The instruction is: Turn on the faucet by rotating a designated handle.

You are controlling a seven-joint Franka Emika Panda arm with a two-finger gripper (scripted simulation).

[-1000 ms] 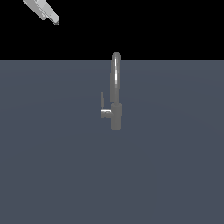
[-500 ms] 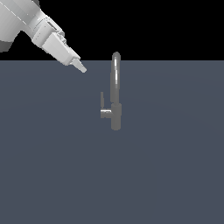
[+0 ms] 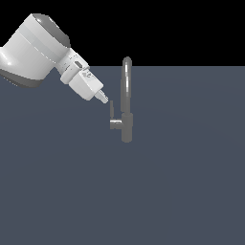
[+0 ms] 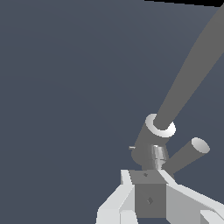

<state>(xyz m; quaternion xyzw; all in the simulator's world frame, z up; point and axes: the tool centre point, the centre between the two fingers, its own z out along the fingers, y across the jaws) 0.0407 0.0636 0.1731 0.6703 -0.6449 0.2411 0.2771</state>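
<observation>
The faucet (image 3: 127, 103) is a slim grey tap with a tall arched spout on a thicker base. Its handle (image 3: 111, 109) is a thin upright lever on a short stub, on the side toward the exterior view's left. My gripper (image 3: 104, 99) comes in from the upper left. Its tip hangs just beside the top of the lever and looks a little apart from it. The fingers look shut with nothing between them. In the wrist view the gripper (image 4: 147, 179) sits right before the stub. The handle (image 4: 188, 155) and the faucet's (image 4: 183, 83) spout rise behind it.
The faucet stands on a flat dark grey-blue surface (image 3: 182, 191) that fills the lower part of the view. My bulky white arm (image 3: 36, 50) takes up the upper part of the exterior view's left.
My arm has swung down from the exterior view's upper left corner toward the faucet. The gripper tip has gone from far off to right beside the handle. The faucet has not moved.
</observation>
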